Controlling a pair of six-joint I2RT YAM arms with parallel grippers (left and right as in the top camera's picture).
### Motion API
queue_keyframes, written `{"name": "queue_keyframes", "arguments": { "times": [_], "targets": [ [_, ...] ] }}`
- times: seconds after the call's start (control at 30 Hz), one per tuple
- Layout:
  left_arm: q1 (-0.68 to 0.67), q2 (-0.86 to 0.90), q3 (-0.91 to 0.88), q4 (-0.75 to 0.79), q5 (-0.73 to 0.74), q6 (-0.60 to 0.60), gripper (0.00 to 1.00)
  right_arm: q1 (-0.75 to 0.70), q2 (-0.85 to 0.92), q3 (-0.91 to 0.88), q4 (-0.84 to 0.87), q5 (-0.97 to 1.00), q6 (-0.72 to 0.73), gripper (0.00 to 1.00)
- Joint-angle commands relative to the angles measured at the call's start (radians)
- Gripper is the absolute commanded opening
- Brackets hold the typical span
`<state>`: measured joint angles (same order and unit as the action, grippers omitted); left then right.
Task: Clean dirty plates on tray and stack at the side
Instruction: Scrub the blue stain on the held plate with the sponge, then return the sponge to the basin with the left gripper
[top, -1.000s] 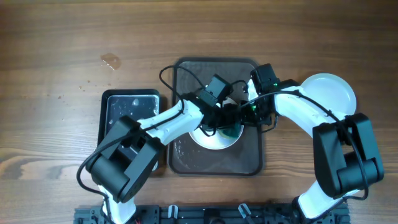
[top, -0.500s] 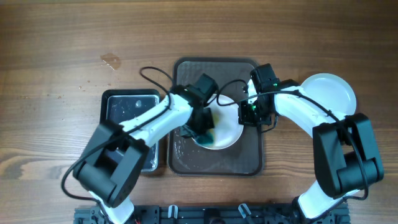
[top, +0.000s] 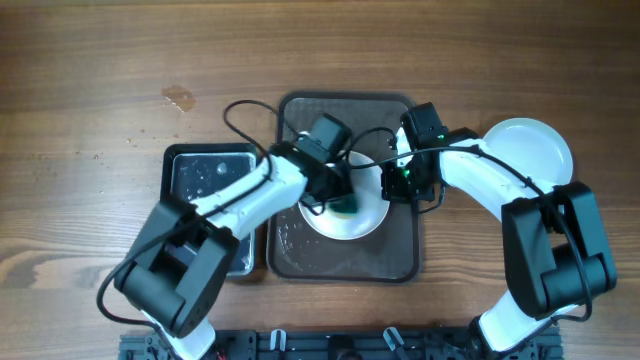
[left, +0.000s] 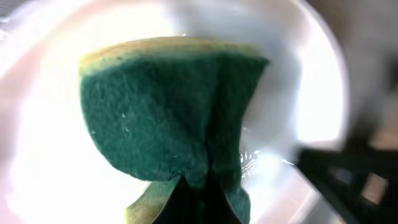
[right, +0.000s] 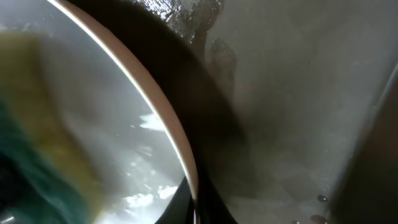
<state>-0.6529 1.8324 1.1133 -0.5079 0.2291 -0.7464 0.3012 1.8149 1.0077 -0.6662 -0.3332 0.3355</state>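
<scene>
**Overhead.** The left pincer (top: 338, 200) is pressed together on a teal sponge (top: 346, 206), holding it down on a white plate (top: 360, 224). That plate lies in the middle of the dark brown tray (top: 297, 250), slightly toward the tray's 6 o'clock end. The right pincer (top: 394, 186) sits at about 2 o'clock on the plate's rim and pinches that rim. A second plate (top: 535, 148), plain white, lies on the wooden counter (top: 100, 60) at 3 o'clock from the tray, apart from it and partly under the right arm. A black container (top: 205, 172) with a wet, shiny floor sits just beside the tray at 9 o'clock. A small wet spot (top: 178, 97) marks the counter toward 10 o'clock.

**Left wrist.** The sponge (left: 165, 121) fills the middle of this view, with its green scouring face toward the camera and a yellow edge along the top. It is creased where the dark fingertips (left: 186, 202) squeeze it at 6 o'clock. The glossy plate (left: 298, 68) lies behind it, with water beading at 4 o'clock.

**Right wrist.** The plate's rim (right: 152, 112) curves from 11 o'clock down to 6 o'clock, where the right pincer (right: 194, 208) closes on it. The wet tray floor (right: 286, 93) fills the right half. The sponge (right: 25, 162) is a blur at 8 o'clock.
</scene>
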Motion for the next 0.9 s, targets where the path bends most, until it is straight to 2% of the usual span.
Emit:
{"name": "queue_keyframes", "arguments": {
  "times": [0.0,0.23,0.57,0.67,0.8,0.87],
  "targets": [
    [-0.076,0.031,-0.003,0.056,0.097,-0.003,0.04,-0.002,0.034,-0.023,-0.004,0.064,0.005,0.04],
    [-0.084,0.08,-0.002,0.002,0.109,-0.017,0.04,-0.002,0.034,-0.023,-0.006,0.064,0.005,0.04],
    [0.025,-0.114,-0.002,-0.33,-0.344,-0.017,0.04,-0.002,0.034,-0.023,-0.004,0.064,0.004,0.04],
    [0.05,-0.183,0.0,-0.36,-0.336,-0.002,0.04,-0.002,0.034,-0.023,-0.003,0.064,0.004,0.04],
    [0.09,-0.349,0.001,-0.373,-0.204,-0.002,0.04,-0.002,0.034,-0.023,-0.005,0.064,0.001,0.04],
    [0.117,-0.425,0.001,-0.408,-0.192,-0.002,0.04,-0.002,0.034,-0.023,-0.005,0.063,-0.012,0.04]
  ]
}}
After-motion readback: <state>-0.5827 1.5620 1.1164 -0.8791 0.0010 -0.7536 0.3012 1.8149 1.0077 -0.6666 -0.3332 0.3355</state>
